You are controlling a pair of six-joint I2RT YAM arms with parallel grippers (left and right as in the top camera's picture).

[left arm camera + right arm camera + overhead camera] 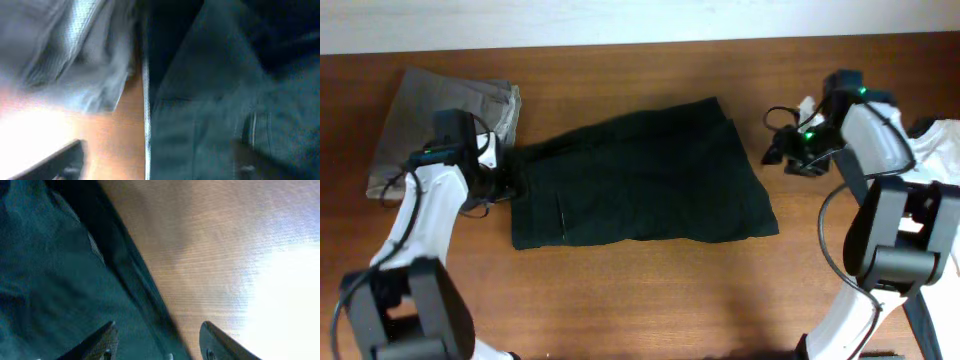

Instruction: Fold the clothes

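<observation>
The black shorts (640,180) lie spread flat in the middle of the table. A grey garment (430,110) lies folded at the back left. A white shirt (942,150) shows at the right edge behind the right arm. My left gripper (505,178) is open over the shorts' left edge. In the left wrist view its fingers (155,167) straddle the pale hem of the shorts (215,100), with the grey garment (75,50) just beyond. My right gripper (782,150) is open at the shorts' right edge. In the right wrist view its fingers (160,340) straddle the edge of the shorts (50,280).
The wooden table (650,290) has bare wood in front of the shorts and along the back by the white wall. Bright glare covers the table (290,295) to the right of the right gripper. Both arm bases stand at the front corners.
</observation>
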